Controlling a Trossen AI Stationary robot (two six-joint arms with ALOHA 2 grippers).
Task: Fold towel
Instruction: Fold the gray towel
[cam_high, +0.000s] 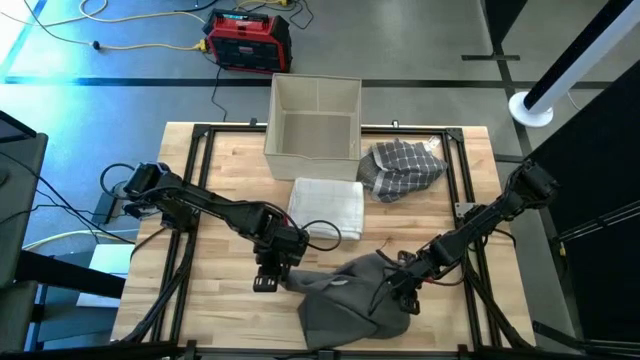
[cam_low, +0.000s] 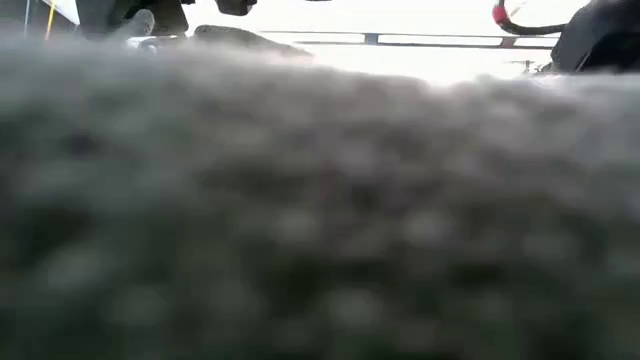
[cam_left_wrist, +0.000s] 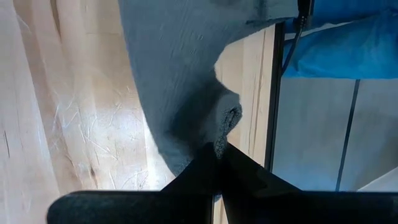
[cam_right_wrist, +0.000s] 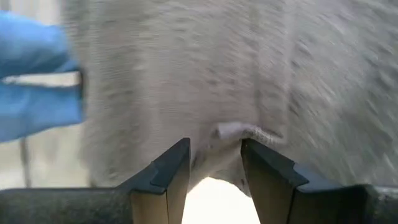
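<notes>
Left gripper (cam_high: 268, 272) pinches the grey towel's (cam_high: 350, 295) edge at the tabletop's (cam_high: 215, 180) front; right gripper (cam_right_wrist: 214, 163), fingers parted narrowly around a hem fold, sits at its other side. Soft, limp, light cloth: likely best held by corners.

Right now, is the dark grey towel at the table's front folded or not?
Not folded. The dark grey towel lies crumpled; left gripper is shut on its edge, right gripper at its other side.
</notes>
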